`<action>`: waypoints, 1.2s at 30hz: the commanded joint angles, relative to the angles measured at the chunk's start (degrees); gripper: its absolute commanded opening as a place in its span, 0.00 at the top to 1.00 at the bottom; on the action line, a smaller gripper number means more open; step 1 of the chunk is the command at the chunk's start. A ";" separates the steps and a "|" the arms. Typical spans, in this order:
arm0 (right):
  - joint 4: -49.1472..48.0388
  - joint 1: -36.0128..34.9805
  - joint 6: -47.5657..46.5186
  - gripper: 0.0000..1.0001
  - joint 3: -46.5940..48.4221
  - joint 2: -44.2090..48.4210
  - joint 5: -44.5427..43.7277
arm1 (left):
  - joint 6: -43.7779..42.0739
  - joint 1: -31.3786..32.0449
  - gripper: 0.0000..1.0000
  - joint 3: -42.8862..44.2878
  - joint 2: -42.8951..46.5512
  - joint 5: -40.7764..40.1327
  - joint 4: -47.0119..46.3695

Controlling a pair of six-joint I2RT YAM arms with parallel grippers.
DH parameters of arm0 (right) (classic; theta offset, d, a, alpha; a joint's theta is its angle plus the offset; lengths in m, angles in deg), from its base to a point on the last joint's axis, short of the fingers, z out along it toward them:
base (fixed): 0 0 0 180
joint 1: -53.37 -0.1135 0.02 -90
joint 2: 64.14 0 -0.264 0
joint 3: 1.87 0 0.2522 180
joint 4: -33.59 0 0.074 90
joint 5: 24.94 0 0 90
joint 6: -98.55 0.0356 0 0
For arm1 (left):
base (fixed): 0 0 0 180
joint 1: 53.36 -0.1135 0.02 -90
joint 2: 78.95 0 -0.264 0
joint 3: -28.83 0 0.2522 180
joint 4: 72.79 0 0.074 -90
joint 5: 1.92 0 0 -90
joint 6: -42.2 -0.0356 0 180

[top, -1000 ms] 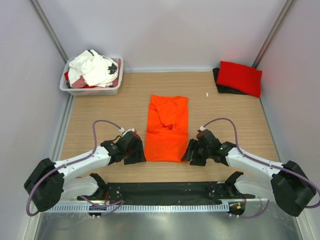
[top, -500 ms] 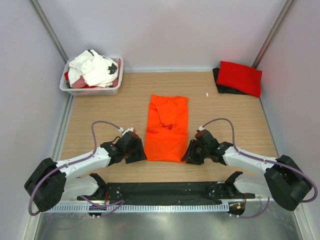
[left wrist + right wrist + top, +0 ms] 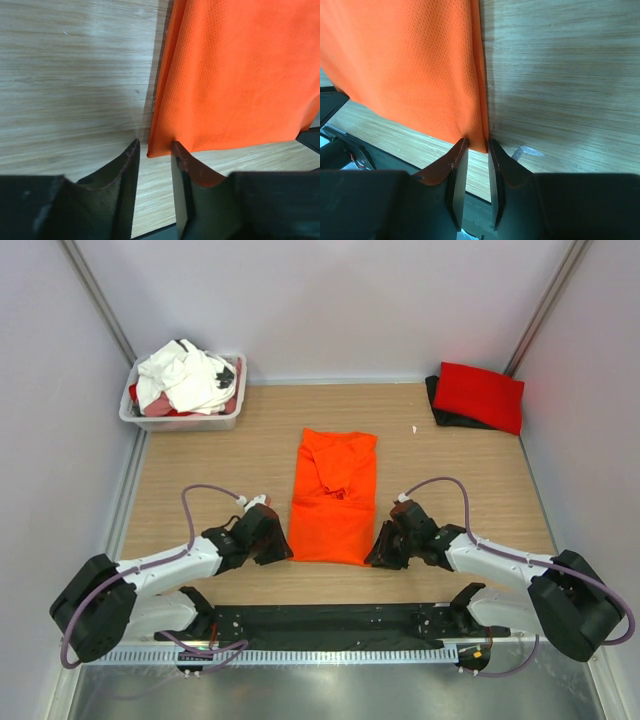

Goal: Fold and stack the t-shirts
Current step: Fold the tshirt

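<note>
The bright orange t-shirt lies folded into a long strip in the middle of the table. My left gripper is low at its near left corner. In the left wrist view, my left gripper is open, and the corner of the orange shirt sits between the tips. My right gripper is at the near right corner. In the right wrist view, my right gripper is narrowly open, with the shirt's corner between the tips. A folded red t-shirt lies on a black one at the back right.
A white plastic tub at the back left holds a heap of white shirts with some red cloth. Grey walls close in the table on three sides. A small white scrap lies on the wood. The black base rail runs along the near edge.
Both grippers have narrowed at the shirt's near corners, which now sit between their fingertips. The shirt has not moved.
</note>
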 commanded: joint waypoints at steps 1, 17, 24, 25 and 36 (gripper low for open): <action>0.36 -0.41 -0.20 0.72 -0.57 -0.16 -1.93 | 0.49 -0.37 0.68 -1.37 -1.63 -0.93 -1.06; 3.25 -0.32 -0.11 0.99 -0.40 4.13 -3.33 | 1.63 -0.20 1.00 -3.13 1.96 2.49 -2.55; 8.97 -0.32 -0.38 0.99 1.10 10.55 -4.91 | 4.35 1.03 1.00 -3.04 7.24 2.94 0.70; 9.59 -0.32 -0.29 0.99 1.10 11.26 -5.00 | 4.79 1.56 1.00 -2.95 7.85 2.94 1.40; 15.65 -0.32 -0.20 0.99 3.55 17.15 -5.97 | 5.42 3.50 1.00 4.05 10.67 1.89 9.13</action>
